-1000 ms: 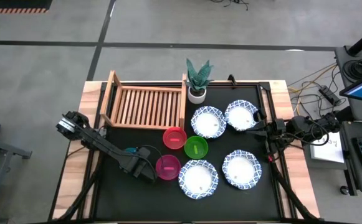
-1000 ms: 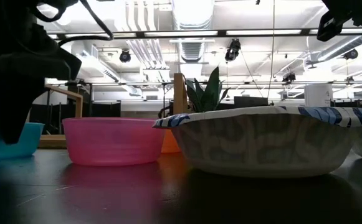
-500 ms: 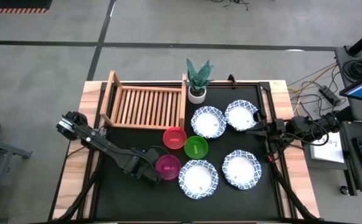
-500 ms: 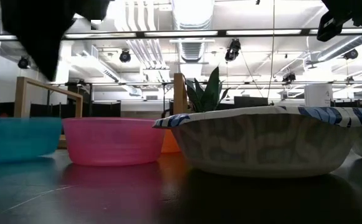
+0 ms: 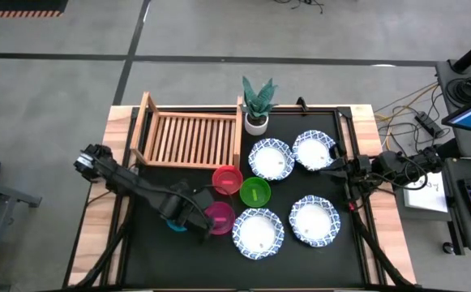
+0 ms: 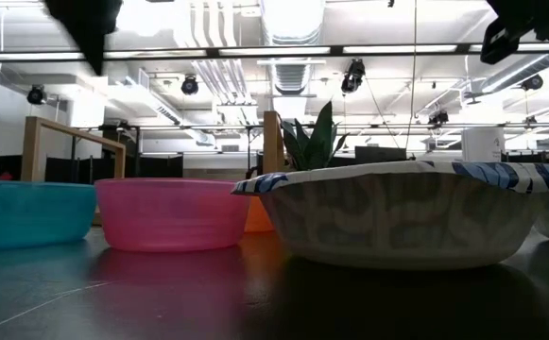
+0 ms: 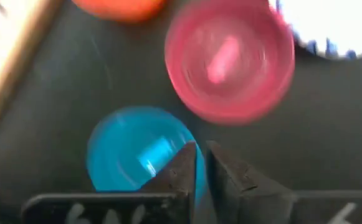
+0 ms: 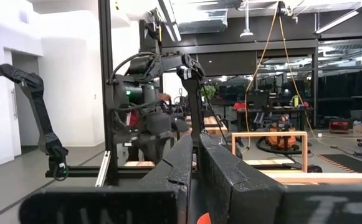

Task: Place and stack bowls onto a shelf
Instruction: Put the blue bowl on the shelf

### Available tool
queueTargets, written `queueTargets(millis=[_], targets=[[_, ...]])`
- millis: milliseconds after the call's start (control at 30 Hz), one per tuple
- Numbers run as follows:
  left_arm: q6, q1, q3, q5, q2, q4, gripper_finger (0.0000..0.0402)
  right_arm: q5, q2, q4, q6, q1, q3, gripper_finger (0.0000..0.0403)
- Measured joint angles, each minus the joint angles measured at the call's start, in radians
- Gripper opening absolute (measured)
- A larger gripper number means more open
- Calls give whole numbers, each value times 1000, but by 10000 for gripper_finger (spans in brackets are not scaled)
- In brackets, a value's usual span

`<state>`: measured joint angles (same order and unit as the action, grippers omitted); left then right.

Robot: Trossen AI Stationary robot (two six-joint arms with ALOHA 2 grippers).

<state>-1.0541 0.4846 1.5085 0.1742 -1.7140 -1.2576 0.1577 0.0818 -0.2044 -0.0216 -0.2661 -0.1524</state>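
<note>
Left gripper (image 7: 200, 163) above the black mat (image 5: 150, 243), fingers pressed close together with only a thin slit between them and nothing pinched; directly beneath the fingertips, the blue bowl (image 7: 136, 149), resting on the mat and mostly hidden under the arm from above, only a sliver of it (image 5: 175, 225) showing; just beside it, apart by a narrow gap, the magenta bowl (image 5: 218, 216), also upright on the mat; at table height, blue bowl (image 6: 28, 212) and magenta bowl (image 6: 168, 212) side by side, both sitting flat.

Farther out, red bowl (image 5: 227, 178) and green bowl (image 5: 255, 191) nearly touching each other, between the magenta bowl and the shelf; four white patterned bowls spread over the right half of the mat: one (image 5: 258, 231) just beside the magenta bowl, one (image 5: 314, 220) to its right, one (image 5: 271, 159) near the green bowl, one (image 5: 314, 150) closest to the right arm.

Shelf (image 5: 190, 138) at the far left corner of the table, slats bare, well apart from the left gripper; potted plant (image 5: 257, 104) just beside its right rail.

Right gripper (image 8: 196, 163) parked at the right edge of the table, raised off the surface, pointing level into the room, fingers drawn together on nothing.
</note>
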Motion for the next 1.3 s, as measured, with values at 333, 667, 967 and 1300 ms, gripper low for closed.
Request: queueTargets(millis=[333,667,967,1300], targets=[[-321,5,-156,-116,0,229,189,0,3,28,2,0,-1,18],[-369,6,-318,-140,-1,286,231,0,5,28,3,0,-1,18],[-346,13,-442,-140,-1,389,231,0,5,29,3,0,-1,18],[-313,16,-482,-139,-1,450,95,0,5,29,-2,0,-1,18]])
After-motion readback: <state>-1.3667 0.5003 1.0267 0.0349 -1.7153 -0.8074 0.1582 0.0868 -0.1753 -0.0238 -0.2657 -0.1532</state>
